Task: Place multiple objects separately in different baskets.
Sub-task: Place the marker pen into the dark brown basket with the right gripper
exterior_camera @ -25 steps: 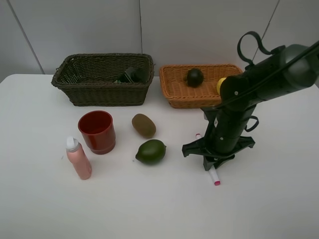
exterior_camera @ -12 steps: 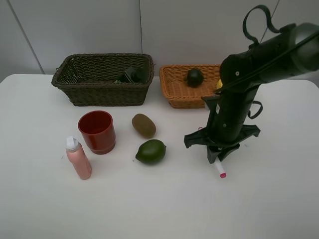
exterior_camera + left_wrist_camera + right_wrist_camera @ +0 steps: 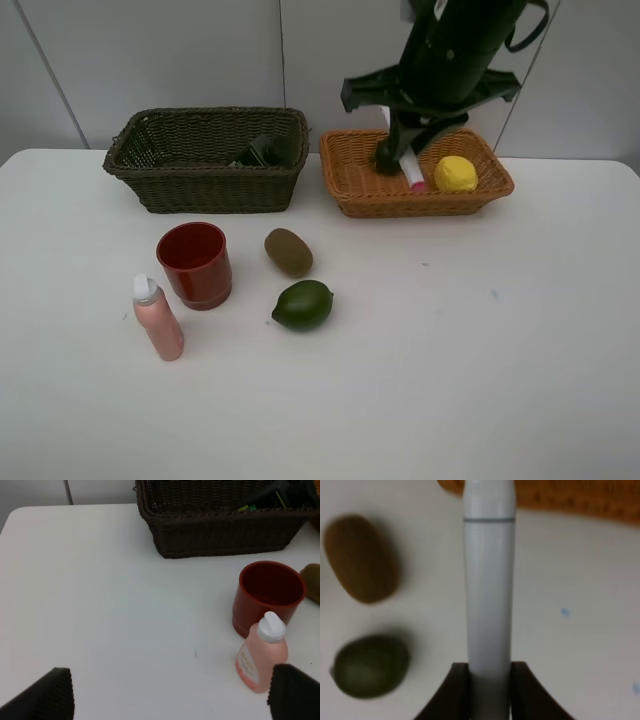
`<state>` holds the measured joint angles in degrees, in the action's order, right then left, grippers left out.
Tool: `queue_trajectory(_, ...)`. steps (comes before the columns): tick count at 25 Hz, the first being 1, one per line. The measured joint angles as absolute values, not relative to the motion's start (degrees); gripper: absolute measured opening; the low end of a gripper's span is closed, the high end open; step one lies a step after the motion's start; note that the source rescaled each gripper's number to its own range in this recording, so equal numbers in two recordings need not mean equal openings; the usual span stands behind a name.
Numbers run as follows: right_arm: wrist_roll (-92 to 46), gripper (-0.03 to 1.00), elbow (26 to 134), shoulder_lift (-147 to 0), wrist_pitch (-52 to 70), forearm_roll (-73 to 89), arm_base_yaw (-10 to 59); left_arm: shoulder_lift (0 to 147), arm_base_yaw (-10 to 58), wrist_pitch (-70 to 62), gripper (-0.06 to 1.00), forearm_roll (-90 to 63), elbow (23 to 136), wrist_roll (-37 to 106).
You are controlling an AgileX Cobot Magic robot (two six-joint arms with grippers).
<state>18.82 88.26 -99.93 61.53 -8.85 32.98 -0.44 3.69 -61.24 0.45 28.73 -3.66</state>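
My right gripper (image 3: pixel 398 148) hangs over the orange-tan basket (image 3: pixel 420 204), shut on the white marker (image 3: pixel 412 174), whose pink cap points down into the basket. The right wrist view shows the marker (image 3: pixel 488 580) clamped between both fingers. A yellow lemon (image 3: pixel 456 173) lies in that basket; the mangosteen is partly hidden behind the gripper. The dark basket (image 3: pixel 215 190) holds a dark grey bottle (image 3: pixel 266 150). On the table stand the red cup (image 3: pixel 195 263) and pink spray bottle (image 3: pixel 158 318), with the kiwi (image 3: pixel 288 251) and lime (image 3: pixel 303 304) beside them. My left gripper (image 3: pixel 170 700) is open above the table's left part.
The white table (image 3: pixel 480 380) runs to a grey wall behind the baskets. In the left wrist view the cup (image 3: pixel 270 592) and spray bottle (image 3: pixel 262 652) sit close together in front of the dark basket (image 3: pixel 220 530).
The right arm has lifted the marker off the table in front of the orange-tan basket and carried it back over that basket. The lemon, earlier hidden by the arm, now shows.
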Motion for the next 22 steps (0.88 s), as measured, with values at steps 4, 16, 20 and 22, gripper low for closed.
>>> queue_trajectory(4, 15.1, 0.00, 97.8, -103.0, 58.4, -11.2, 34.5, -0.4, 3.7, -61.2, 1.00, 0.5, 28.7, -3.7)
queue_trajectory(16, -6.6, 0.00, 126.9, -128.9, 43.9, -5.9, 38.6, -0.4, 3.7, -61.2, 1.00, 0.5, 28.7, -3.7)
queue_trajectory(20, -11.0, 0.00, 132.5, -136.8, 38.5, -1.1, 39.2, -0.4, 3.7, -61.2, 1.00, 0.5, 28.7, -3.7)
queue_trajectory(22, -12.6, 0.00, 134.1, -139.9, 35.7, 0.9, 39.6, -0.4, 3.7, -61.2, 1.00, 0.5, 28.7, -3.7)
